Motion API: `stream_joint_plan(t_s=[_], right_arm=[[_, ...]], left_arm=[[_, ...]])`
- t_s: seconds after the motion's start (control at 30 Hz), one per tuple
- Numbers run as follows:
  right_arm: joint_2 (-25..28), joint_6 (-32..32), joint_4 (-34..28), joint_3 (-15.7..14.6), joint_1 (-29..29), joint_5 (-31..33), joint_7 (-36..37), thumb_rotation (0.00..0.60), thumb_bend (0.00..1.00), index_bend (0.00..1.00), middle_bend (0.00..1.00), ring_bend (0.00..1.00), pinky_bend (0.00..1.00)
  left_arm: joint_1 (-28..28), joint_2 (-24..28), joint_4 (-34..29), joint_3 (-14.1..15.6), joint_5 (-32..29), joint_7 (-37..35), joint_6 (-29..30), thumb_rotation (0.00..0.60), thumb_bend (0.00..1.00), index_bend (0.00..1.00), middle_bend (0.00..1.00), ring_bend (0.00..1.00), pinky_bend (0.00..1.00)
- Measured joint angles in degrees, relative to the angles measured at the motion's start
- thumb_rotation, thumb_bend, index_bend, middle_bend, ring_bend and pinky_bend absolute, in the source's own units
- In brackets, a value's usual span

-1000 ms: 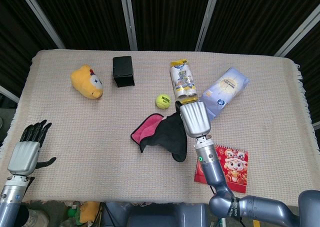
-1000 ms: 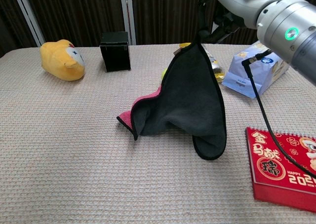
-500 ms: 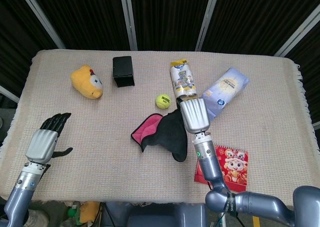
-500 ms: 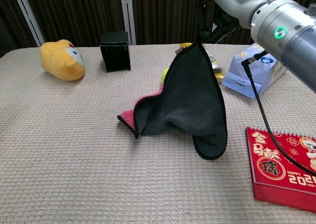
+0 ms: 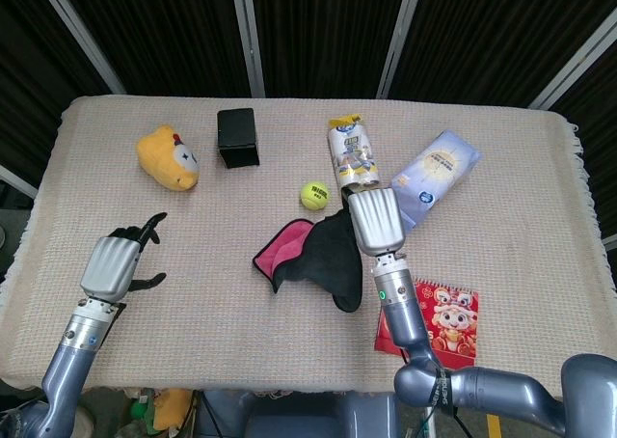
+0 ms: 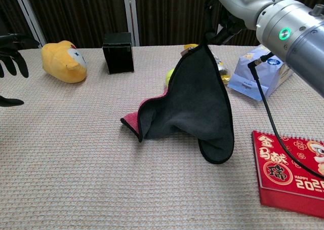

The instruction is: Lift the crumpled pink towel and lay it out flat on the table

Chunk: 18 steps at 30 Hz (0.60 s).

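The towel (image 6: pixel 195 108) is pink on one face and dark grey on the other, with a black hem. My right hand (image 5: pixel 374 223) pinches its top corner (image 6: pixel 204 43) and holds it up, so it hangs in a cone. Its lower folds (image 5: pixel 294 250) still rest on the table, pink side showing at the left. My left hand (image 5: pixel 118 262) hovers over the near left of the table, fingers apart and holding nothing; its dark fingertips (image 6: pixel 11 52) show at the left edge of the chest view.
At the back stand a yellow plush toy (image 5: pixel 168 157), a black box (image 5: pixel 237 137), a tennis ball (image 5: pixel 313 195), a snack bag (image 5: pixel 354 153) and a blue-white packet (image 5: pixel 436 172). A red calendar (image 6: pixel 293 171) lies at the near right. A woven cloth (image 5: pixel 193 293) covers the table.
My left hand has risen and moved right, inward over the table, entering the chest view. The right hand and the hanging towel have hardly moved.
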Motion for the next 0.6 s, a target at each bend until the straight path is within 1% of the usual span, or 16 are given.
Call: stream_joint_plan(t_s=[0.07,0.27,0.43,0.6], right_arm=[[0.0,0.3,-0.1,-0.1,0.2,0.1,-0.1,0.600,0.71,0.67,1.00,1.00,1.00],[-0.2,1.1,-0.2,0.2,1.3,0.3,-1.1,0.600,0.71,0.67,1.00,1.00,1.00],[-0.2,1.7,-0.6,1.4,3.0,0.4,-2.9,0.600,0.71,0.67,1.00,1.00,1.00],[-0.4,2.5,-1.4,3.7,5.5,1.0,-5.5,0.600,0.71,0.68,1.00,1.00,1.00]], left_arm=[[-0.5,-0.1,-0.5,-0.1,-0.6,0.5,-1.0,0.600,0.01,0.07,0.20,0.20,0.28],[-2.7,0.4,-1.6,1.0,-0.1,1.2,-4.3,0.600,0.01,0.07,0.19,0.19,0.28],[-2.6,0.2,-1.5,1.7,0.7,0.2,-3.6,0.600,0.01,0.07,0.18,0.19,0.27],[-2.3,0.2,-1.0,2.2,1.5,-1.1,-2.4,0.600,0.01,0.07,0.18,0.19,0.27]])
